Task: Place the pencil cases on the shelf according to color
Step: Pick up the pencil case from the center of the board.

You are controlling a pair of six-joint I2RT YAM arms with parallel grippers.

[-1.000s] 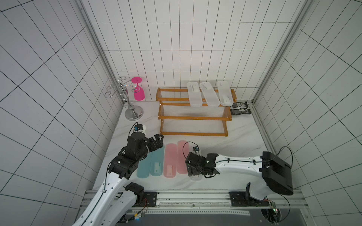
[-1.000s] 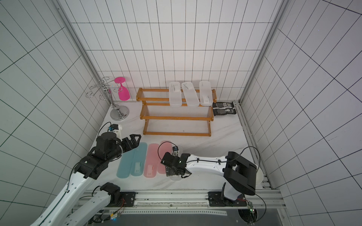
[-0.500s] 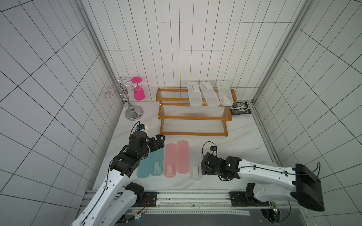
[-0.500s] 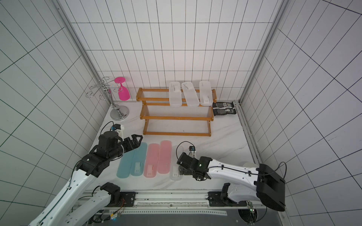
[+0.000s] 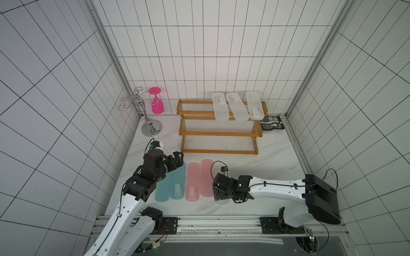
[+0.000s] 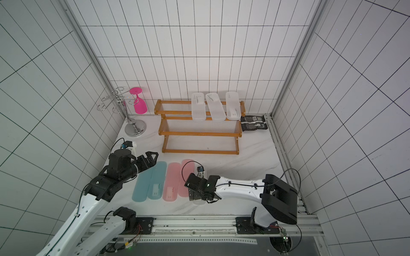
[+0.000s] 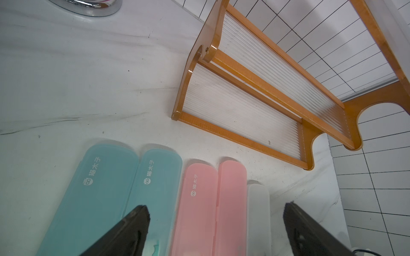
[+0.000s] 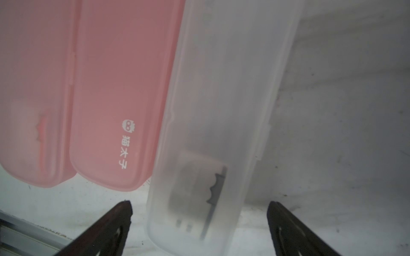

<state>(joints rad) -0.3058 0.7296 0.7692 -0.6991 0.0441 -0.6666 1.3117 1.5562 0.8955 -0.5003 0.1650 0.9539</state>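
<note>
In the far left corner of the white table (image 5: 273, 159) stands a silver wire stand (image 5: 151, 127), and a bright pink stemmed glass (image 5: 157, 106) hangs on it upside down.

Along the near edge five cases lie flat in one row, with their short ends toward the far edge. The teal pencil case (image 5: 161, 194) is closest to the left edge and is partly hidden under the left arm. The second teal pencil case (image 5: 178, 184) lies against its right side. The left fingers (image 7: 124, 230) are above the far ends of these two cases. They stand wide apart and hold nothing.

Just beside the teal pair comes the pink pencil case (image 5: 192, 184) with a small white label, and the second pink pencil case (image 5: 207, 177) touches it, set a little farther from the near edge. The clear pencil case (image 8: 221, 106) is the last in the row, just beside the second pink one and slightly turned from it. The right fingers (image 8: 106, 228) are spread widely on both sides of its near end. A gap shows between each finger and the case, so they do not grip it.

By the far edge stands the shelf (image 5: 219, 133) with its orange-brown frame. Its lower and middle tiers carry nothing. On the right part of the top tier three clear-white pencil cases (image 5: 237, 107) lie side by side, sloping toward the middle tier. In the far right corner, just beside the right end of the shelf, lies a black printed packet (image 5: 272, 123).
</note>
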